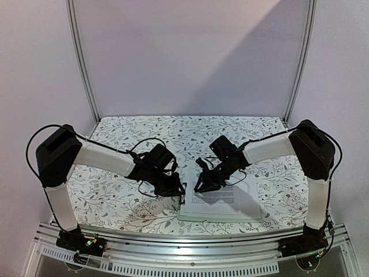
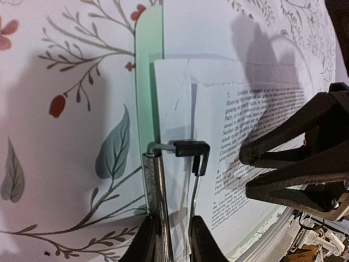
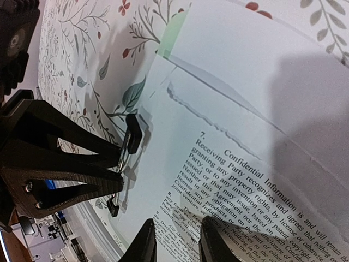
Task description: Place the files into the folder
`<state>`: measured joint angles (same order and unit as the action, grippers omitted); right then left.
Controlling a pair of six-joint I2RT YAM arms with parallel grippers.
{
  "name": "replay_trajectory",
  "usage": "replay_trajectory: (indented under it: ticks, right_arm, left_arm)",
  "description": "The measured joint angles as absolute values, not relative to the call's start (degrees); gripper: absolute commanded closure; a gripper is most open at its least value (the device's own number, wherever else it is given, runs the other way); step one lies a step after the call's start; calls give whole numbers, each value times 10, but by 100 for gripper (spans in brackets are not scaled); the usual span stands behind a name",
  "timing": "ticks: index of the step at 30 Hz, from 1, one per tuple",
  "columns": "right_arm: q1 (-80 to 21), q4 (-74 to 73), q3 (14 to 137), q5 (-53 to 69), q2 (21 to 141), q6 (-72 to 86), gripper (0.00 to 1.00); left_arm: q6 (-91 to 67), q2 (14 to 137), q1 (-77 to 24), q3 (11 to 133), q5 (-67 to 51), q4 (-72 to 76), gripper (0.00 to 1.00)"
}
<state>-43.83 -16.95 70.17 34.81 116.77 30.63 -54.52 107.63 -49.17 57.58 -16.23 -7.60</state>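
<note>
Several files [image 1: 230, 199] lie under the right gripper [image 1: 199, 187] from above, the left gripper [image 1: 182, 193] just beside their edge. Left wrist: jaws pinch the clip [image 2: 188, 148] wire, green folder [image 2: 148, 76] ahead beneath the sheets. Right wrist: fingers [image 3: 144, 245] narrowly parted on printed paper; whether they grip it cannot be told.

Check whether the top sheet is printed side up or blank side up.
Printed side up: the top sheet shows blocks of black text in both wrist views.
</note>
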Motion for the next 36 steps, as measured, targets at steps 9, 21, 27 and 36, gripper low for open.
replay_trajectory:
  ticks: [9,21,27,36]
  right_arm:
    - [-439,-165,703,352,1171,312,72]
    - [-441,-158,705,357,1172,319,72]
    - [-442,-157,705,357,1172,322,72]
    - [-443,-158,704,356,1166,323,72]
  left_arm:
    - [-545,1077,-491,576,-165,-76,100]
    - [-545,1079,-488,577,-171,-76,100]
    - [-545,1080,-487,578,-173,-77,100]
    - [-545,1079,-487,578,-173,-78,100]
